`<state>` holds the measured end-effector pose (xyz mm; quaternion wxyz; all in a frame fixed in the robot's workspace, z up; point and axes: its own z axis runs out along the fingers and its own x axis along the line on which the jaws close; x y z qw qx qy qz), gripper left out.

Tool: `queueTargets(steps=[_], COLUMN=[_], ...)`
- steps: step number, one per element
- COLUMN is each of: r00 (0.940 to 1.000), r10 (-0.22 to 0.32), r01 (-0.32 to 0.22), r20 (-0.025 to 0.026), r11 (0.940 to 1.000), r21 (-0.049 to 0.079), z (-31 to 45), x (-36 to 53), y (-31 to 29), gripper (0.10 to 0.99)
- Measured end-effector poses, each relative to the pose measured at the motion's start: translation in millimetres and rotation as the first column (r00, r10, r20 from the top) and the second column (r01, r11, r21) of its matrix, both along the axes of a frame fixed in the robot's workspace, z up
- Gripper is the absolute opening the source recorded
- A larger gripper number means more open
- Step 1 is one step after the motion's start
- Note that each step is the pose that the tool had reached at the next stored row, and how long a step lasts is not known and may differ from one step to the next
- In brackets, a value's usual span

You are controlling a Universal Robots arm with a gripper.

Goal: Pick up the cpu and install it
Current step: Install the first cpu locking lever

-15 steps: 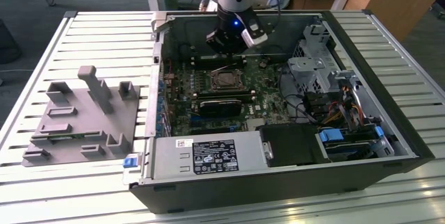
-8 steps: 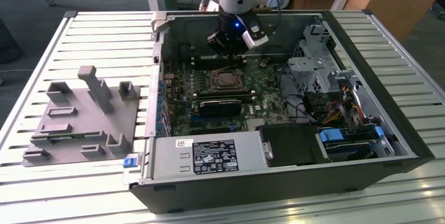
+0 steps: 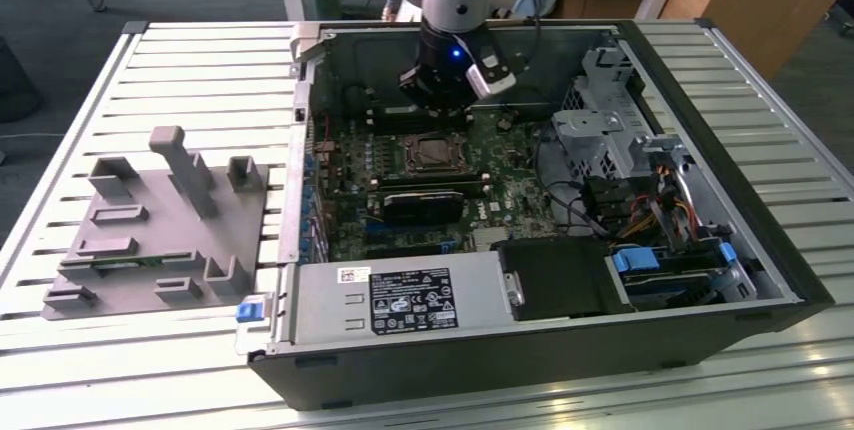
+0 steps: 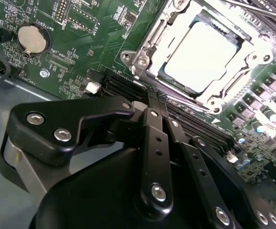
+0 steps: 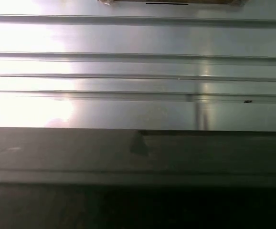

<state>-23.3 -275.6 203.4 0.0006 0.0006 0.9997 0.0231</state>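
A slatted metal bench (image 3: pixel 187 60) carries an open computer case (image 3: pixel 747 280) lying on its side, with a grey plastic fixture (image 3: pixel 160 220) of upright posts standing apart on the exterior view's left. Inside the case the green motherboard (image 3: pixel 400 220) lies flat. The arm reaches down from above, and its gripper (image 3: pixel 441 100) hangs just over the board, close beside the socket (image 3: pixel 434 153). In the second wrist view the cpu (image 4: pixel 202 55), a pale square chip, lies flat within the socket's metal frame (image 4: pixel 143 59), whose clamp lies shut around it. The black linkages of the gripper (image 4: pixel 150 112) lie close together and appear to carry nothing, and the fingertips meet. Judged from this, the chip is already seated and the step in hand is the finish of installation. What remains calls for a clean lift away without brushing the frame or the nearby memory slots (image 4: pixel 128 88).
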Motion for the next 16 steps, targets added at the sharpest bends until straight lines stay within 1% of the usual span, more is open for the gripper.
queueTargets(steps=[4,16], r00=[1.0,1.0], r10=[0.0,0.0], r01=[0.0,0.0], r20=[-0.0002,0.0001], r11=[1.0,1.0], r21=[0.0,-0.001], z=[-3.3,-1.7], x=[0.2,0.3], y=[0.0,0.0], gripper=[0.106,0.106])
